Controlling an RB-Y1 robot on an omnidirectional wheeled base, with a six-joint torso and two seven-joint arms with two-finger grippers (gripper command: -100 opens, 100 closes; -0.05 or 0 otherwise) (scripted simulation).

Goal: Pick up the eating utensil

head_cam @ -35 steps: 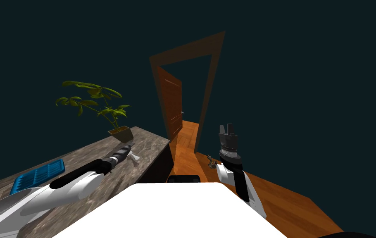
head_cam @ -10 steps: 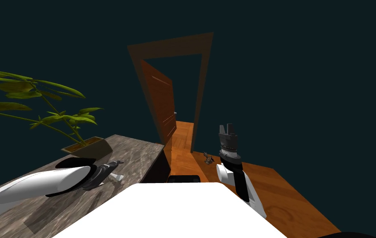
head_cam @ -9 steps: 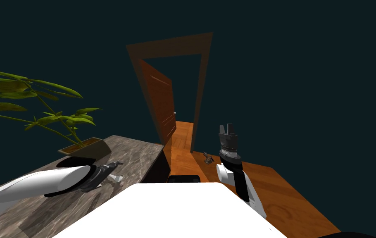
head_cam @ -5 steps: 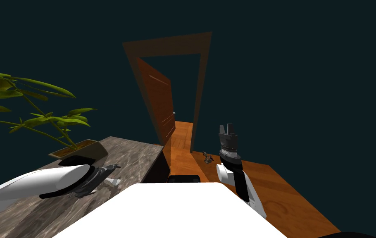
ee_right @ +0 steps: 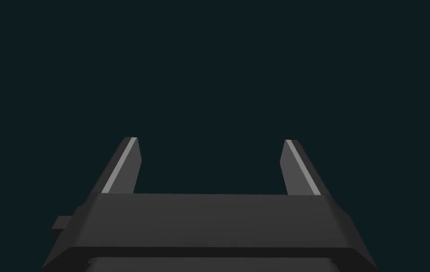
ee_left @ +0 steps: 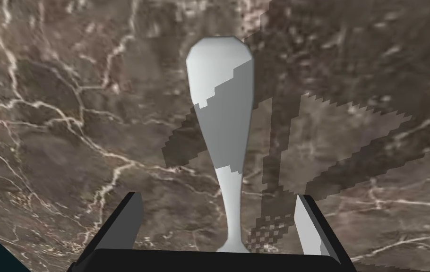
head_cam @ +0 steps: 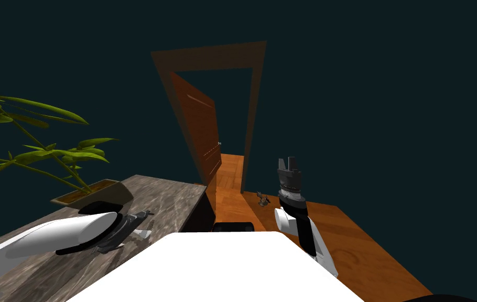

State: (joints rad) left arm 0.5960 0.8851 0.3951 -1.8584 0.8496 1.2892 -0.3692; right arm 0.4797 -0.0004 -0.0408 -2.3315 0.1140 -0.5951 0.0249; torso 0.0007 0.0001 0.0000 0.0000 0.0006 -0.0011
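The eating utensil (ee_left: 223,94) is pale grey with a broad rounded end and a thin neck. It lies flat on the brown marbled countertop (ee_left: 67,118). My left gripper (ee_left: 219,195) is open and hovers just above it, one finger on each side of the neck, neither touching. In the head view the left gripper (head_cam: 139,216) is low over the countertop (head_cam: 174,194), with the utensil (head_cam: 143,234) just beneath it. My right gripper (head_cam: 288,163) is held up over the floor; its fingers (ee_right: 126,163) stand open with nothing between them.
A potted plant (head_cam: 91,191) stands on the countertop just beyond my left arm, its leaves spreading over it. The countertop's right edge drops to a wooden floor (head_cam: 347,236). A brown door (head_cam: 195,131) stands ajar ahead. A small dark object (head_cam: 262,199) lies on the floor.
I have moved along the countertop, so the plant has slid left and nearer and a blue tray has left the view. My left gripper has stayed low over the utensil.
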